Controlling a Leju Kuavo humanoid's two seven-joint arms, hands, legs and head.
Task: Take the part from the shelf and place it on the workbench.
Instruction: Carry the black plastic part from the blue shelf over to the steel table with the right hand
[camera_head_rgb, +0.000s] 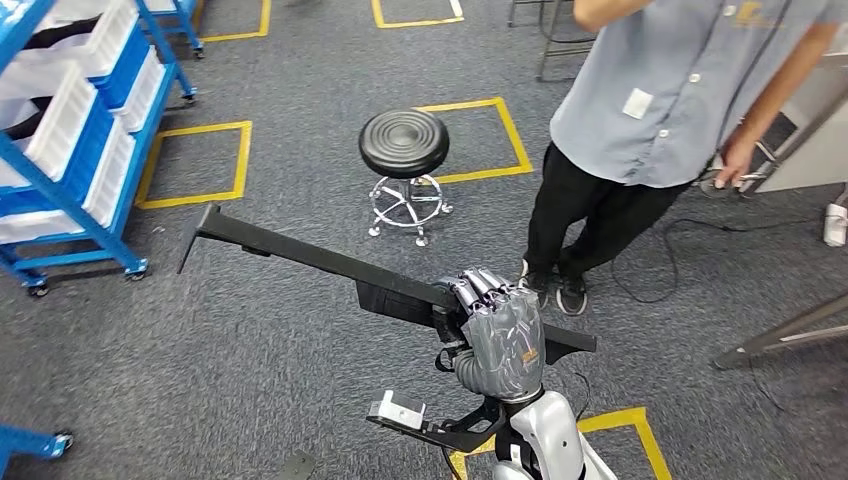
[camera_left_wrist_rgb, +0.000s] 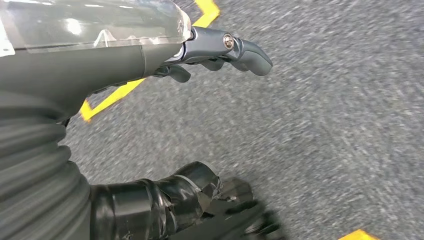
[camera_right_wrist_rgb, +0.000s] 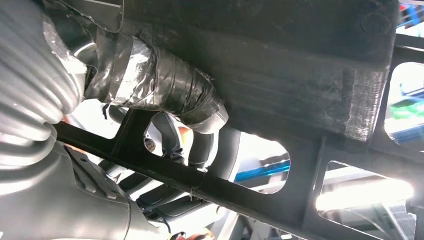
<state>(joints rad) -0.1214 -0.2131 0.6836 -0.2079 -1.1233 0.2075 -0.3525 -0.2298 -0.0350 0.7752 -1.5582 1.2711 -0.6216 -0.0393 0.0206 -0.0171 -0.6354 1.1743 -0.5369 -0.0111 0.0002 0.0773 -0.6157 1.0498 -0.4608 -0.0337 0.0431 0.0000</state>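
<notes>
Grey carpet (camera_head_rgb: 250, 330) lies below; the right hand (camera_head_rgb: 500, 335) grips the long black part (camera_head_rgb: 330, 262), the left hand (camera_left_wrist_rgb: 210, 55) hangs loosely open, holding nothing.

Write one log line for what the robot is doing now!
stage: carrying | right hand: grips long black part | left hand: empty, over carpet | nearby: stool, person

A: The right hand (camera_head_rgb: 500, 335) looks grey, with shiny silver fingers (camera_head_rgb: 480, 285) and a small orange mark.

B: Silver forearm (camera_head_rgb: 545, 435) below it (glossy). Left hand (camera_left_wrist_rgb: 150, 55): clear cover, black-taped thumb (camera_left_wrist_rgb: 240, 47), one screw.
</notes>
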